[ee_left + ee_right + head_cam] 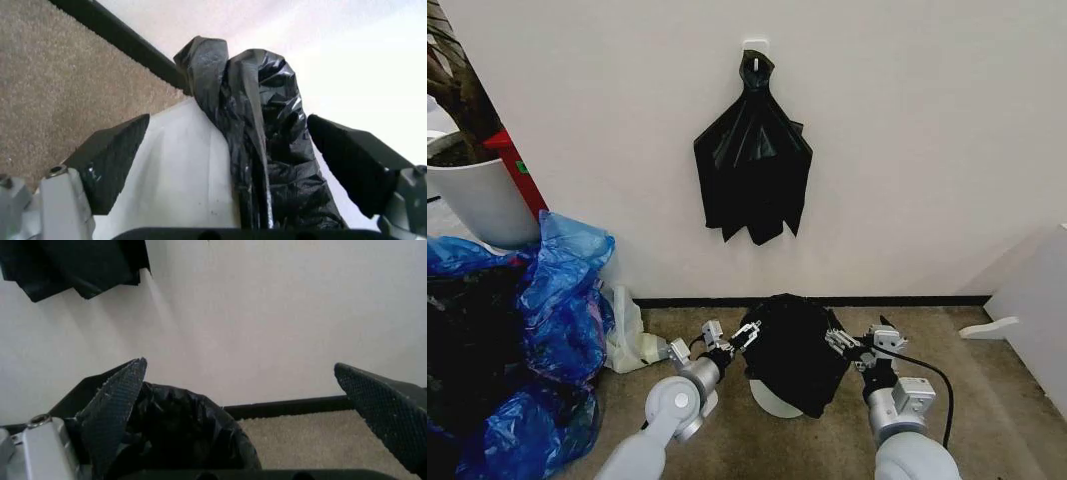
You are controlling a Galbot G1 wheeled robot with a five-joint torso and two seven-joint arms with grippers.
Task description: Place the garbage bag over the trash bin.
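The garbage bag sits draped over the trash bin on the carpeted floor, close to the wall and its dark baseboard. The black plastic covers the top and most of the sides of the bin, and only a pale crescent of the bin's lower wall shows beneath the bag's hem on the robot's near side. The bin stands upright, its long axis vertical and its covered mouth facing up. In the left wrist view a crumpled fold of the bag runs along the bin's cream wall, lying in the gap between the fingers without being pinched. The left gripper is at the bag's left edge with its jaws spread apart, holding nothing. The right gripper is at the bag's right edge, likewise released, its two fingers well apart; the right wrist view shows the bag-covered rim just beside one fingertip. On the wall above the bin, a fan-shaped bunch of black bags hangs from a white hook. To the left, a heap of blue plastic bags lies against the wall, with a crumpled whitish bag between it and the left arm. Behind the heap stands a white plant pot. A white panel stands at the right edge.
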